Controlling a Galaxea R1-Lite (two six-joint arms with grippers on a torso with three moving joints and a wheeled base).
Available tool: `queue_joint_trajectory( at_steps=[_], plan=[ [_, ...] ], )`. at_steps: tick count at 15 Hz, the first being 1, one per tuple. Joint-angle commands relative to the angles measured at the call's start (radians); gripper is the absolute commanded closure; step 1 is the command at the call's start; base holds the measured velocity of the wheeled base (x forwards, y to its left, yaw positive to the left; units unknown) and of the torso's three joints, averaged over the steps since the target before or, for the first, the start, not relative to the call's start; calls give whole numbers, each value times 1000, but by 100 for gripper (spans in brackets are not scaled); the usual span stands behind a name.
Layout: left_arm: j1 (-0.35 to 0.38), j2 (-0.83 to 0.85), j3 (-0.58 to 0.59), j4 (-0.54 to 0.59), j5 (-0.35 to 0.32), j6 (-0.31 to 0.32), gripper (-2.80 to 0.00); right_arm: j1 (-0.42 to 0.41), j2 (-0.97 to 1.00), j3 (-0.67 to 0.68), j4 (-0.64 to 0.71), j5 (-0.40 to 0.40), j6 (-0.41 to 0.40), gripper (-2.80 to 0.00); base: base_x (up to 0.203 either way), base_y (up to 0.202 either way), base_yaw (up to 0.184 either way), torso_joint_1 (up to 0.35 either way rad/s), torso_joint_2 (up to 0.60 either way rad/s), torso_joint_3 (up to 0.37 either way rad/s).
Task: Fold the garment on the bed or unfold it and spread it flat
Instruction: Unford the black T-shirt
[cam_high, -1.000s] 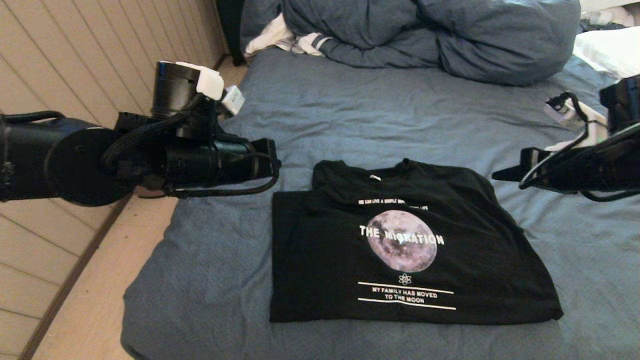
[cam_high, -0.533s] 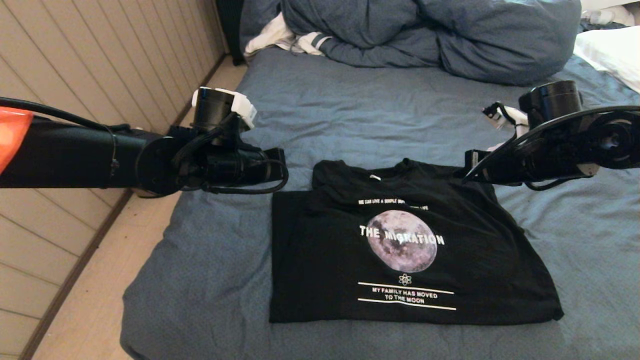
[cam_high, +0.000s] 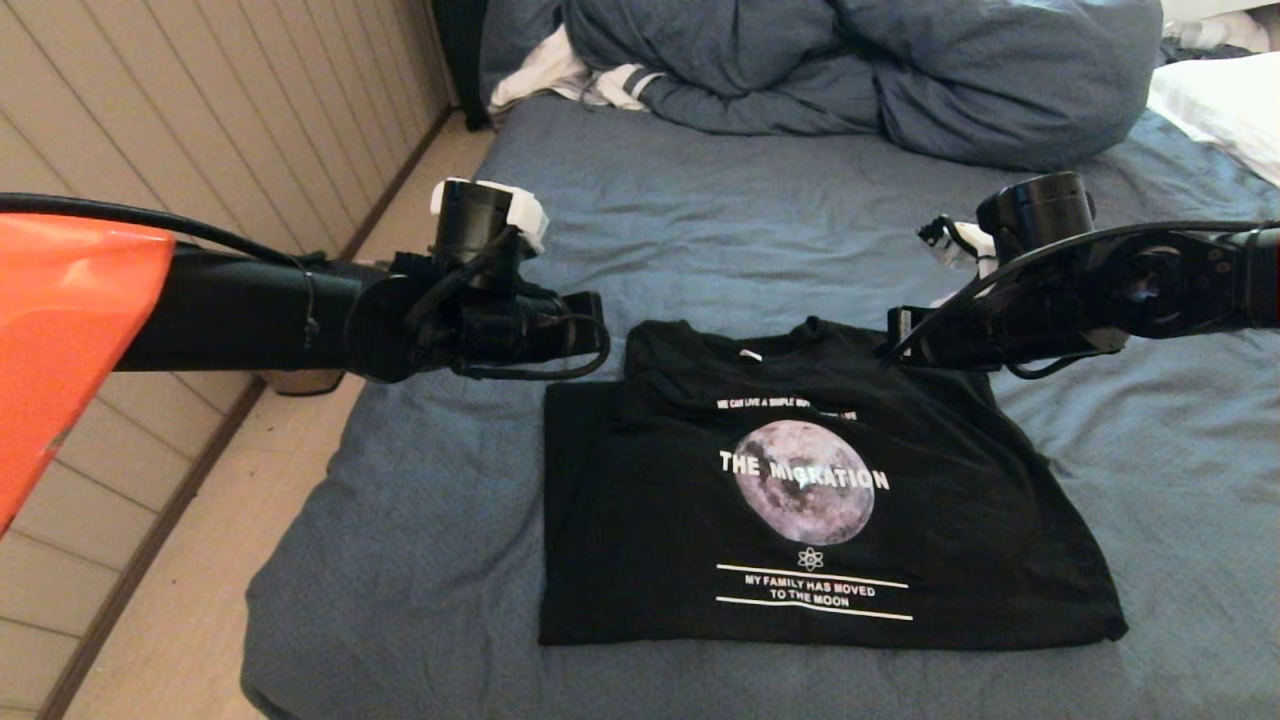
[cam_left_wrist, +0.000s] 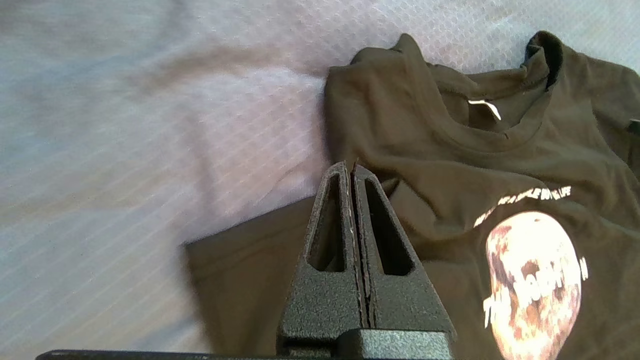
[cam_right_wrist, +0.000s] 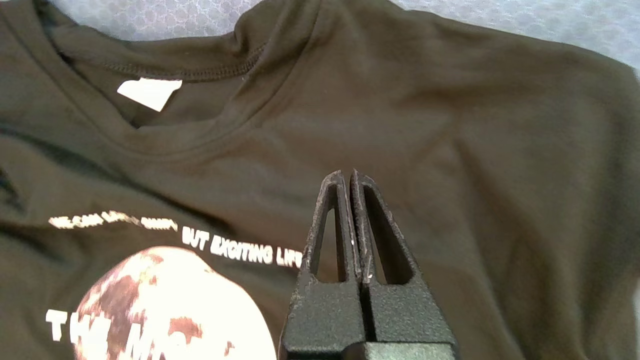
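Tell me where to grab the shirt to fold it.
Probably the two shoulder corners by the collar, one gripper each, coming down from above. The shirt lies flat, print up, and the left gripper and right gripper, both shut, hover there.

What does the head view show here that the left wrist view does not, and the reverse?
Only the head view shows the whole T-shirt down to its hem and lower lettering, the bunched duvet, the pillow, the striped white cloth, the panelled wall and the right gripper above the shirt's shoulder.

Only the left wrist view shows the left gripper with its jaws pressed shut, over the shirt's folded shoulder edge.

Both show the collar, neck label, moon print and the bed.
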Motion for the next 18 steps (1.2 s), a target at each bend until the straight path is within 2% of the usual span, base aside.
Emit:
queue_joint_trajectory(
  at_steps=[1,4,8,14,15,18],
  plan=[
    [-11,59,-36,-1,-2,-5,0,0,41,-26,0,1,9,0,0,0,0,0,0,0],
    [-13,100,-96,0,-2,-4,0,-4,56,-62,1,1,10,0,0,0,0,0,0,0],
    [-50,144,-177,0,-1,1,0,-12,65,-60,0,1,10,0,0,0,0,0,0,0],
    [-60,198,-220,0,8,1,0,-12,64,-55,0,-1,10,0,0,0,0,0,0,0],
    [-60,206,-231,0,12,1,-280,-12,64,-55,0,-1,10,0,0,0,0,0,0,0],
    [-60,206,-243,0,13,3,-280,-14,64,-52,0,-2,10,0,0,0,0,0,0,0]
  ],
)
